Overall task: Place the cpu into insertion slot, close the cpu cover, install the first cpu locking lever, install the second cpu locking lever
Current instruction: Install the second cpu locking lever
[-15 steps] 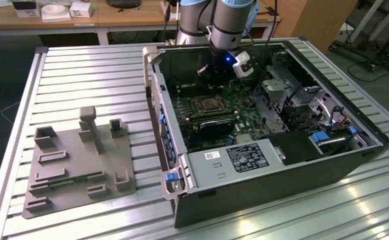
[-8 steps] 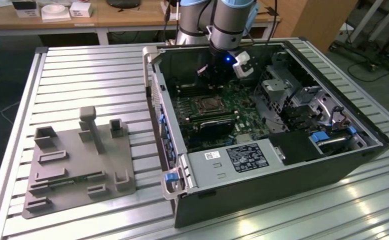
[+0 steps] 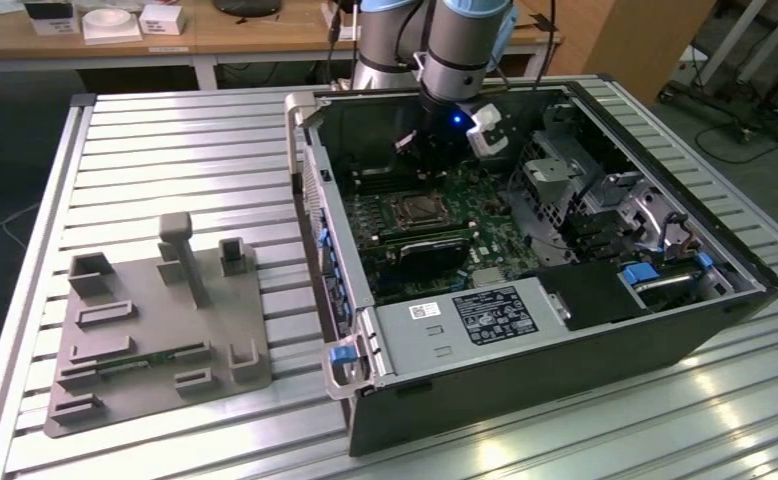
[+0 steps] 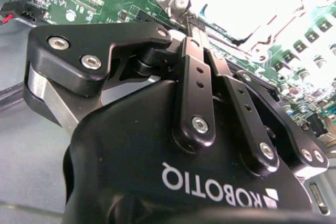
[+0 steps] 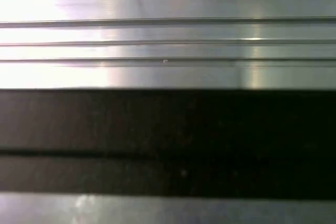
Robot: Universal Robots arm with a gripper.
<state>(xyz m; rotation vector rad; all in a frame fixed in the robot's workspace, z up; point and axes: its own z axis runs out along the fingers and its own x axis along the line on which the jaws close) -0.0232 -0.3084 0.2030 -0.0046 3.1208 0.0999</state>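
CPU insertion slot (image 3: 417, 211): square socket with silvery rim, flat on the green motherboard (image 3: 476, 245) inside the open computer case (image 3: 709, 310); in the second wrist view seen as a glaring bright metal square (image 4: 247, 9) just beyond the jaws.
CPU: cannot be told apart from the socket metal; glare hides the middle of the slot.
CPU cover: silvery frame lying at the slot, not told apart from the rim in the exterior view.
Gripper (image 3: 427, 150): black, hanging from the arm (image 3: 463, 50) down into the case, above the board toward the far wall, just beyond the slot; a small blue light glows on the wrist.
Jaws: together in the second wrist view, the two black fingers (image 4: 195, 85) meeting at their tips (image 4: 197, 35) close over the socket's edge; whether anything thin sits between them cannot be told.
Case: lying on its side on the ribbed metal counter (image 3: 176, 150), open side up.
Grey fixture plate (image 3: 149, 330): on the counter at the exterior view's left, well apart from the case, with upright blocks and pockets.
First wrist view: ribbed metal counter (image 5: 168, 35) beside a dark band.
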